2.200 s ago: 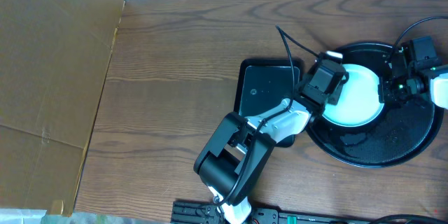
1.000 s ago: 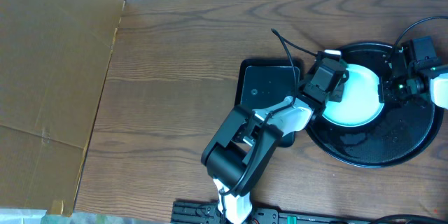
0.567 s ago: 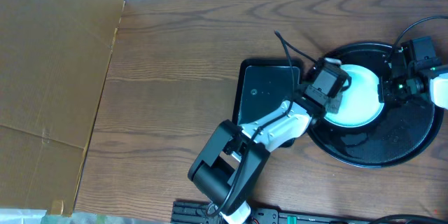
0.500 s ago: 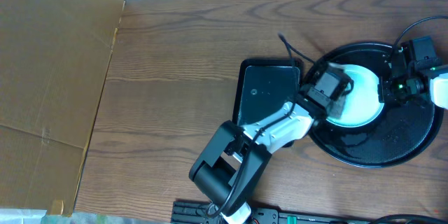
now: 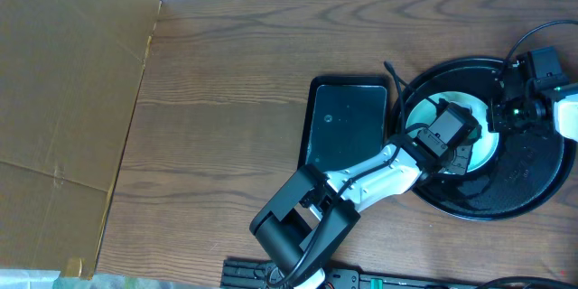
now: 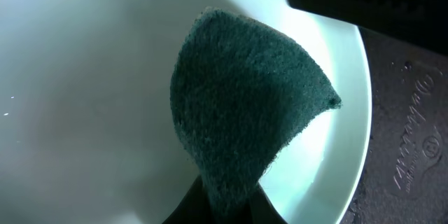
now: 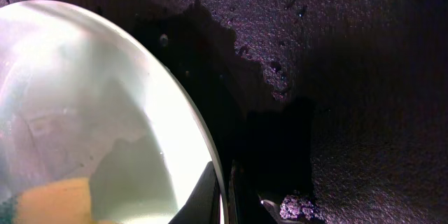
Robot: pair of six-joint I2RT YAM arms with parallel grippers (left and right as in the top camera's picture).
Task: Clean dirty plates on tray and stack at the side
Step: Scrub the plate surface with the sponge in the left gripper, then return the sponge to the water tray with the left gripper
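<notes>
One pale cyan plate (image 5: pixel 481 142) lies in the round black tray (image 5: pixel 524 181) at the right; no other plate shows. My left gripper (image 5: pixel 449 134) is over the plate's middle, shut on a green sponge (image 6: pixel 245 119). In the left wrist view the gripper (image 6: pixel 225 206) holds the sponge against the plate's face (image 6: pixel 84 77). My right gripper (image 5: pixel 504 114) is at the plate's right edge. In the right wrist view it (image 7: pixel 224 197) is shut on the plate's rim (image 7: pixel 192 122), one finger inside and one outside. The tray's rough floor (image 7: pixel 350 56) lies beside it.
A smaller rectangular black tray (image 5: pixel 348 126) lies on the wooden table just left of the round tray. A brown cardboard sheet (image 5: pixel 63 99) covers the left side. The left arm's base (image 5: pixel 298 226) stands at the front edge. A black cable (image 5: pixel 395 77) rises behind the left gripper.
My left gripper has moved with the sponge from the plate's left rim to the right and forward, onto its middle. The right gripper has stayed put, and the plate has shifted slightly to the front.
</notes>
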